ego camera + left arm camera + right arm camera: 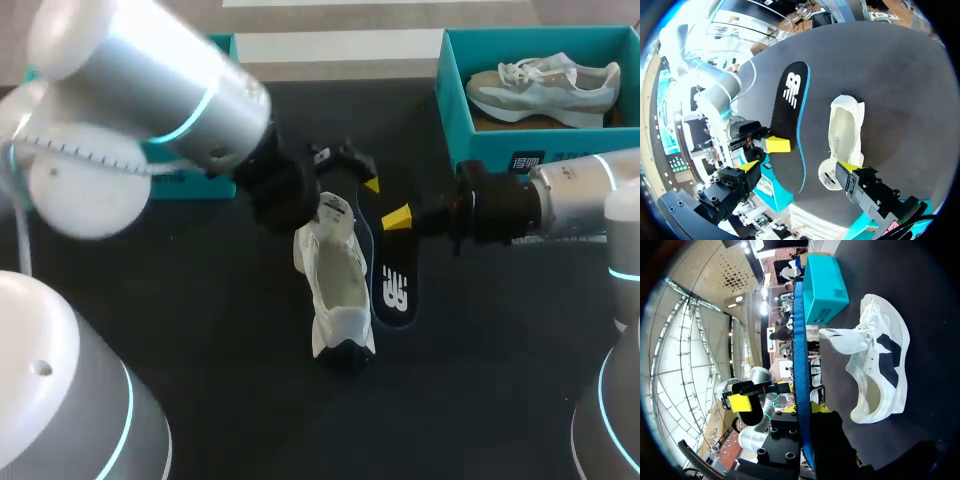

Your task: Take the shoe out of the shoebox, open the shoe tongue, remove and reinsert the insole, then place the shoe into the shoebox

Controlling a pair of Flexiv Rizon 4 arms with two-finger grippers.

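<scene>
A white shoe (335, 285) (845, 132) (882, 357) with black patches lies in the middle of the dark table, its opening upward. Just right of it is the black, blue-edged insole (393, 285) (790, 120). My right gripper (400, 218) (807, 420) is shut on the forefoot part of the insole (800, 355), which shows edge-on in the right wrist view. My left gripper (350, 188) (799, 167) stands wide open above the shoe's tongue and the insole's held end, with nothing gripped. Its fingers (850, 167) straddle that area.
A teal shoebox (450, 105) at the back right holds a grey shoe (545, 88). Another teal box (222, 45) (825, 287) stands at the back left, mostly behind my left arm. Bare dark table lies in front of the white shoe.
</scene>
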